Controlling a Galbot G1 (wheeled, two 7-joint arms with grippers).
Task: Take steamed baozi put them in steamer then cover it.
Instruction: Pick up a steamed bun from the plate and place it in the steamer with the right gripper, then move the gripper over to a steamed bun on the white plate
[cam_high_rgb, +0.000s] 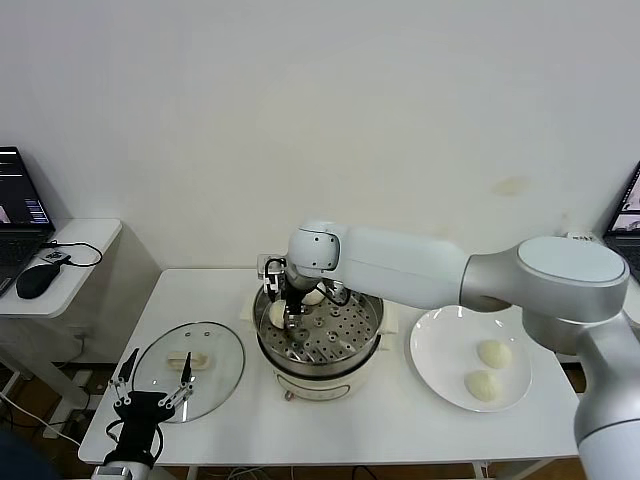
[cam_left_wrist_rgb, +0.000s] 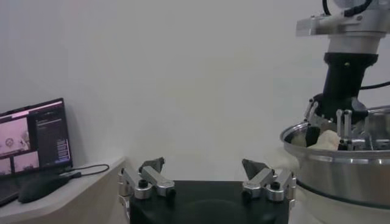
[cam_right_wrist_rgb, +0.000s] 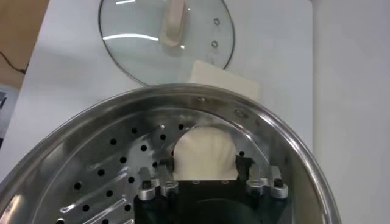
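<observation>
stainless steel identifies your work area: the round shiny steamer (cam_high_rgb: 322, 335) with its perforated tray stands at the middle of the white table (cam_high_rgb: 380, 415). your right gripper (cam_right_wrist_rgb: 205, 165) reaches down inside it at the left side, fingers open around one cream-white steamed baozi (cam_right_wrist_rgb: 204, 155) close to the tray. a second bun (cam_high_rgb: 313, 296) lies on the tray at the far side. two more buns (cam_high_rgb: 494, 353) rest on the flat white round plate (cam_high_rgb: 435, 350) to the right of the steamer. the clear glass cover (cam_high_rgb: 188, 357) with its cream handle lies flat on the table to the left. your left gripper (cam_high_rgb: 153, 383) waits at the cover's near edge, fingers spread apart and empty.
</observation>
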